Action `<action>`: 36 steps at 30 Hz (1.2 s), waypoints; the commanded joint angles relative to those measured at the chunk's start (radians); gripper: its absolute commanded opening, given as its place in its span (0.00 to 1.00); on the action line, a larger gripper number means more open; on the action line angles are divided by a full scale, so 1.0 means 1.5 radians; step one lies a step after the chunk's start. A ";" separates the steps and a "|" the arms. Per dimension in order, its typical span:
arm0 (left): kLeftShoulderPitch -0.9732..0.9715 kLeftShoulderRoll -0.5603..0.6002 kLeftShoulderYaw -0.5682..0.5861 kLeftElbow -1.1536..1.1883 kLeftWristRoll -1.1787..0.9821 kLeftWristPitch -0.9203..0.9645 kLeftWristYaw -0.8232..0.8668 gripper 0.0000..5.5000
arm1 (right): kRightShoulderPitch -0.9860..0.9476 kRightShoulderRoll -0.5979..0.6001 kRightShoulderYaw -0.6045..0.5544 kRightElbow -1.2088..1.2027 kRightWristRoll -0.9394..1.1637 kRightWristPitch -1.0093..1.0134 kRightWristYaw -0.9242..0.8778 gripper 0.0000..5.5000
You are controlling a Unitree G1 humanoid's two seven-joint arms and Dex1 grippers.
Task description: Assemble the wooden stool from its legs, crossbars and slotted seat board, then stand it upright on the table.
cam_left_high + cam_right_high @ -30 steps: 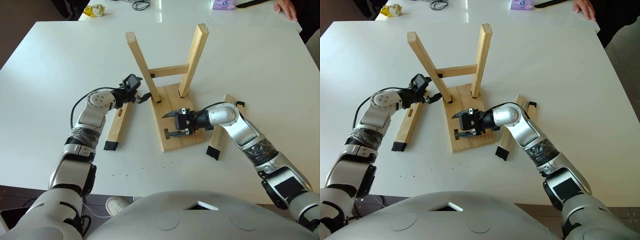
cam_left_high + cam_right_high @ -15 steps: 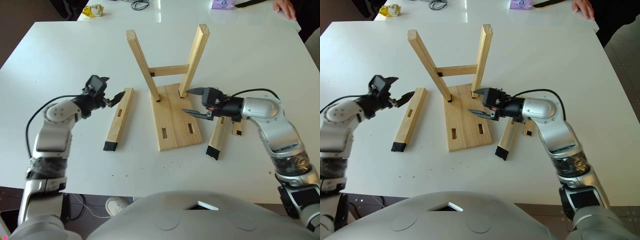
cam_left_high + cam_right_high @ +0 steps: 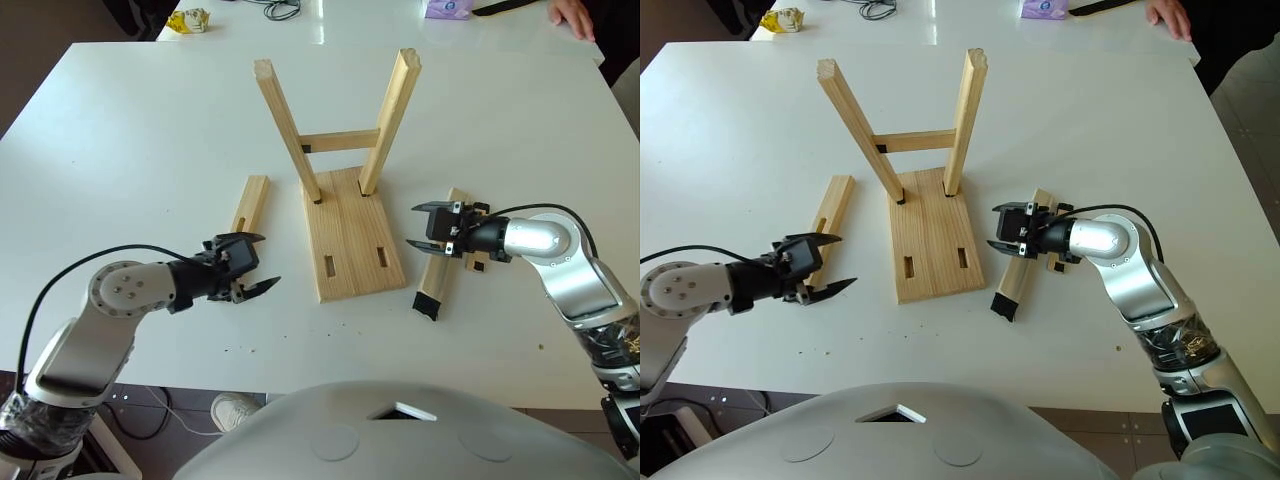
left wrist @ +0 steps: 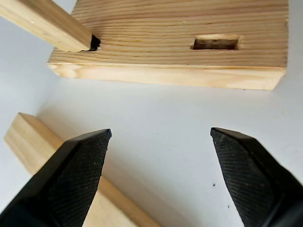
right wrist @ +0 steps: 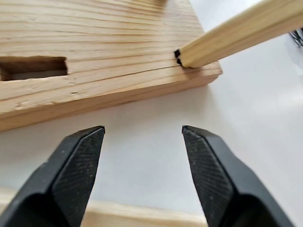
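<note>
The slotted seat board (image 3: 352, 225) is lying flat in the middle of the white worktop (image 3: 130, 130). Two legs (image 3: 285, 125) are standing in its far slots, the left one tilting outward, and a crossbar (image 3: 340, 141) is joining them partway up. The two near slots (image 3: 329, 265) are showing as dark rectangles in the pale wood (one on each side of the board).

A third leg (image 3: 250, 203) is lying flat just left of the board. The left tool (image 3: 268, 260) is hanging low at that leg's near end, beside the board's near left corner, its two fingers spread wide and gripping nothing.

A fourth leg (image 3: 437, 270) is lying flat close beside the board's right edge, its dark-capped end nearest the robot. The right tool (image 3: 412, 226) is hovering over that leg's far part and pointing toward the board's edge, its fingers likewise parted and empty.
</note>
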 commanded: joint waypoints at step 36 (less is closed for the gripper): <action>-0.083 -0.139 -0.092 0.128 0.040 -0.040 0.059 0.50 | 0.001 0.063 0.061 -0.007 -0.013 0.013 0.007 0.54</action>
